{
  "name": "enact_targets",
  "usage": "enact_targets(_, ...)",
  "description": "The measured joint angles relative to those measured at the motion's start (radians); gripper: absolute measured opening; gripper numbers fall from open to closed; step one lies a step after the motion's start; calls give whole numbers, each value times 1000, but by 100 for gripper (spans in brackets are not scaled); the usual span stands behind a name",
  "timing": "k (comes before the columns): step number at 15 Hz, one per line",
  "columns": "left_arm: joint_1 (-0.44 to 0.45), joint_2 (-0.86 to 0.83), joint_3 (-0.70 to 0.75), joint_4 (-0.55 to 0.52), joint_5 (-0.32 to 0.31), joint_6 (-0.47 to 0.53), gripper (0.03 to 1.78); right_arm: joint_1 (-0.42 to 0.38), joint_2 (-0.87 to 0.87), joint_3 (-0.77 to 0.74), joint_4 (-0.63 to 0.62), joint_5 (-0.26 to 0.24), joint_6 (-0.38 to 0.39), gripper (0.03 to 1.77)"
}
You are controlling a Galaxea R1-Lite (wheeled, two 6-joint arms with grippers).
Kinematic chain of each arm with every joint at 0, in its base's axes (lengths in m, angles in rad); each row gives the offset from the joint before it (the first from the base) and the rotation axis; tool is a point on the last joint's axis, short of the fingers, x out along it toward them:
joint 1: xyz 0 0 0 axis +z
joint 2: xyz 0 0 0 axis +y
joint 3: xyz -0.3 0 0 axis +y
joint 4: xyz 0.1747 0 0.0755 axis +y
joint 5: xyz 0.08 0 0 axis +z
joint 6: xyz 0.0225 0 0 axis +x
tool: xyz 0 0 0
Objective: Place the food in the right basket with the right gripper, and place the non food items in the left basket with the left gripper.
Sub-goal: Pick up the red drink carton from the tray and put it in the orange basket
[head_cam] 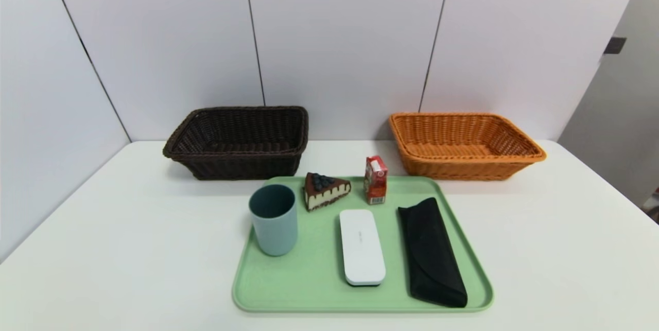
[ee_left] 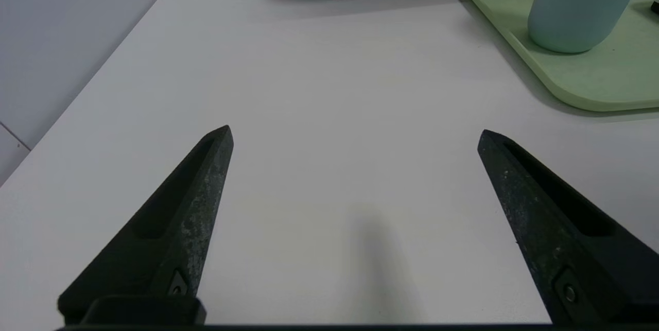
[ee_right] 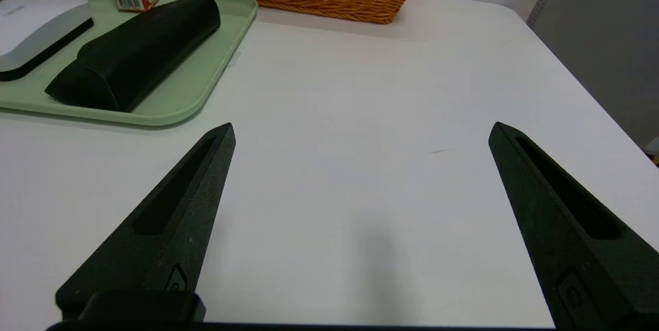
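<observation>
On the green tray (head_cam: 309, 290) stand a chocolate cake wedge (head_cam: 324, 190), a red drink carton (head_cam: 376, 179), a teal-blue cup (head_cam: 274, 225), a flat white case (head_cam: 361, 246) and a long black pouch (head_cam: 431, 251). The dark brown basket (head_cam: 239, 140) sits at the back left, the orange-tan basket (head_cam: 463, 143) at the back right. Neither arm shows in the head view. My left gripper (ee_left: 355, 135) hangs open over bare table, short of the tray's left side and the cup (ee_left: 582, 6). My right gripper (ee_right: 363, 133) hangs open over bare table to the right of the tray, near the pouch (ee_right: 134, 50).
The white table (head_cam: 128, 248) ends at white wall panels behind the baskets. The table's right edge runs beside a grey wall (ee_right: 607, 32). The tray's rim (ee_right: 206, 99) lies between my right gripper and the items.
</observation>
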Motion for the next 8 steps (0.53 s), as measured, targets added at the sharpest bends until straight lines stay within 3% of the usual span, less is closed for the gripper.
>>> enact_targets(8,0,0,0,-2,5,6,169,0,4,-21,15,1,28,170)
